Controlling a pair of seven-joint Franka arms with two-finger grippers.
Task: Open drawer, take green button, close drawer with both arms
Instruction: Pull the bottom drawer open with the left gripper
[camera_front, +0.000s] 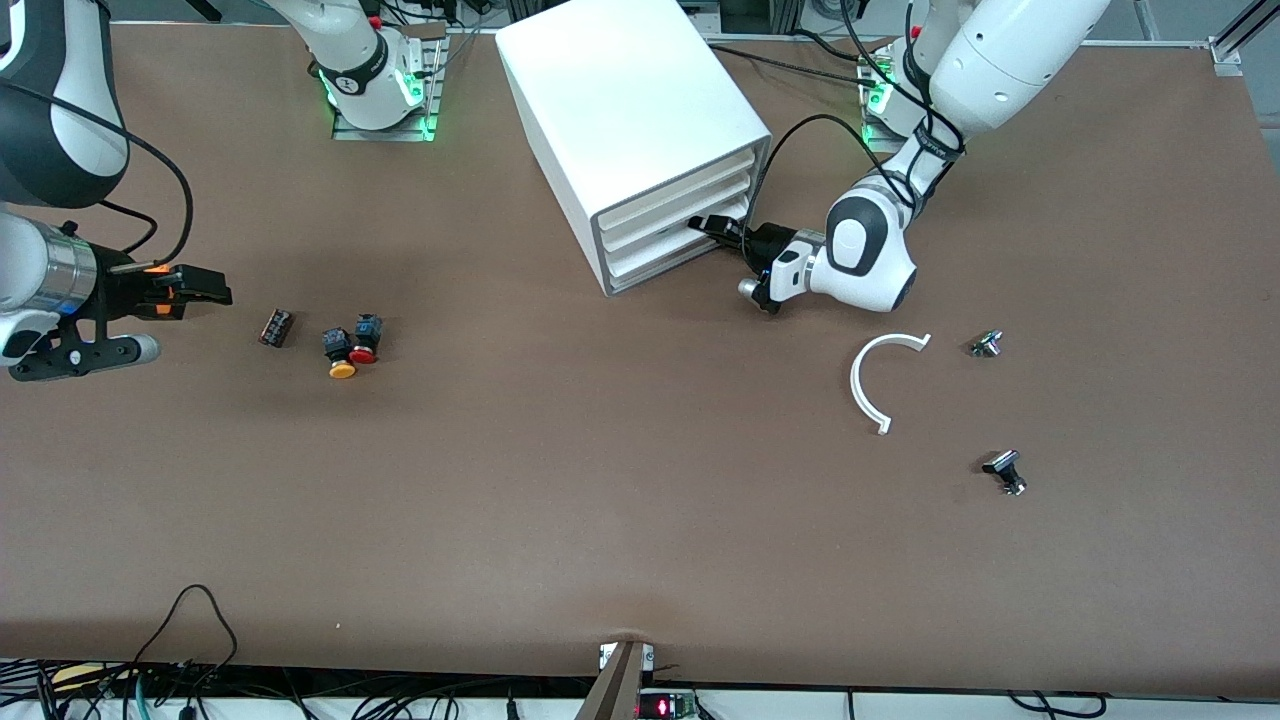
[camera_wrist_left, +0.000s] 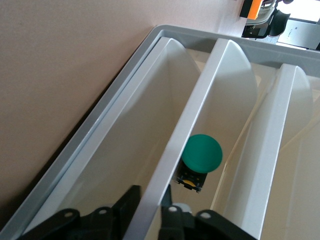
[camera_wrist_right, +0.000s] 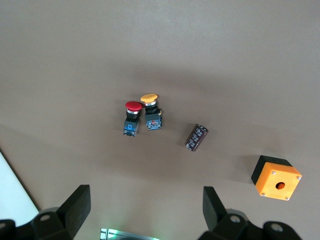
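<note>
White plastic makes up the cabinet (camera_front: 630, 130), which stands on the brown surface (camera_front: 600, 480) between the two arm bases, its three drawers facing the front camera and angled toward the left arm's end. The left gripper (camera_front: 712, 229) is at the cabinet's front, and in the left wrist view its black fingers (camera_wrist_left: 127, 205) straddle a thin white drawer lip, one on each side, narrowly set on it. From the front view I cannot tell for certain which drawer (camera_front: 665, 255) that lip belongs to; it looks nearer the lowest one than the middle.

Just past that lip, the button (camera_wrist_left: 200, 157) lies inside a tray, its round green cap toward the wrist camera and its dark body beneath it. I cannot make out whether it rests in the lowest drawer.

The right gripper (camera_front: 205, 292) hangs wide open over the surface at the right arm's end, waiting. Below it lie a red-capped button (camera_wrist_right: 132, 117) and a yellow-capped button (camera_wrist_right: 150, 111) side by side, a small dark cylinder (camera_wrist_right: 197, 136) near them, and an orange-faced box (camera_wrist_right: 276, 178) a little apart.

The green button is probably light, hard and rigid. Its smooth domed cap would likely slip between the pads, so the squarer dark body is the better place to take hold, across its flat sides. The drawer lip is thin and stiff, and should slide on a straight pull.
</note>
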